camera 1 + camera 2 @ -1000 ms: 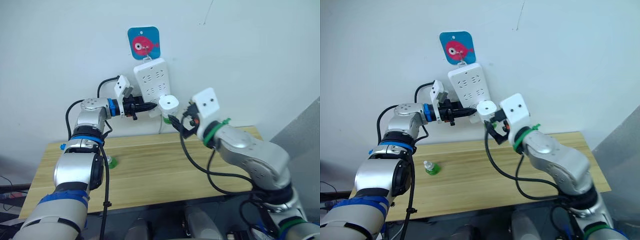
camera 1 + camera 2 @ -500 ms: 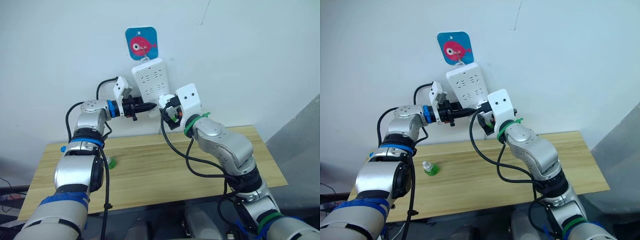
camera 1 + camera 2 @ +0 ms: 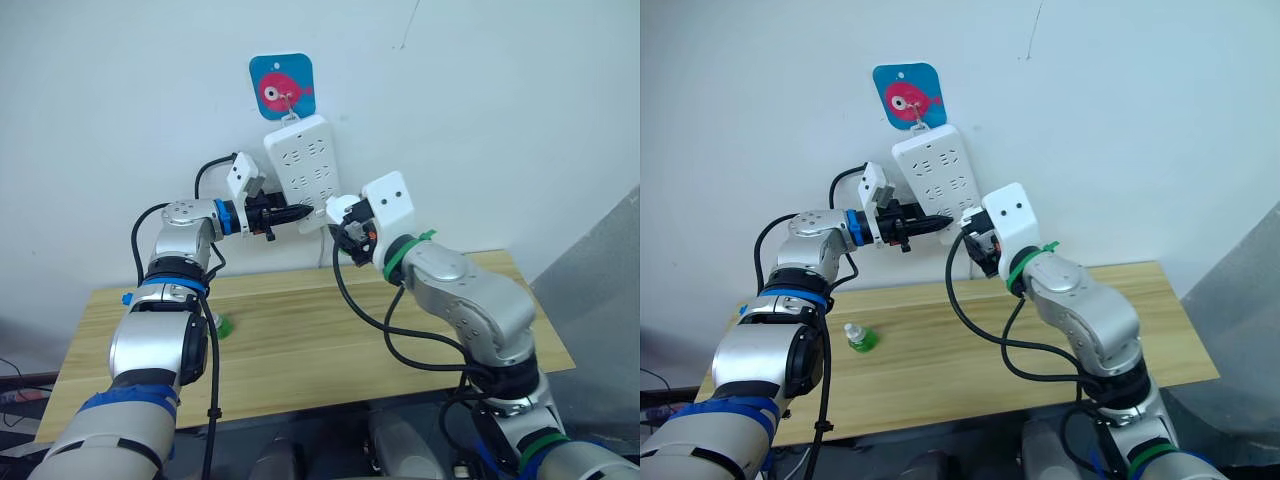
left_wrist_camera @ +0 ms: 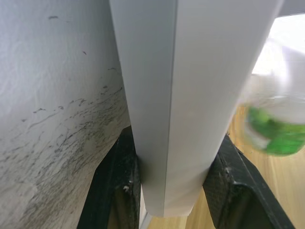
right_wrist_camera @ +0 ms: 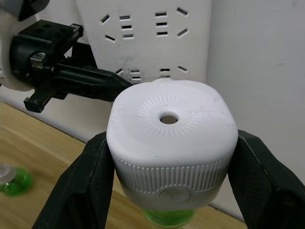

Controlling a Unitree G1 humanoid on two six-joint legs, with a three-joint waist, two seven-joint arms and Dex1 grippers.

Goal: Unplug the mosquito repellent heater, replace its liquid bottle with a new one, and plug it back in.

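The right gripper is clamping the mosquito repellent heater between its two black fingers, one on each side of the ribbed white body, with green liquid showing at the heater's underside. It is holding the heater just in front of the lower end of the white power strip, which is hanging on the wall under a blue fish hook plate. The left gripper is pinching the strip's left edge, its fingers closed against both faces. Well below the strip, a small green bottle is standing on the wooden table.
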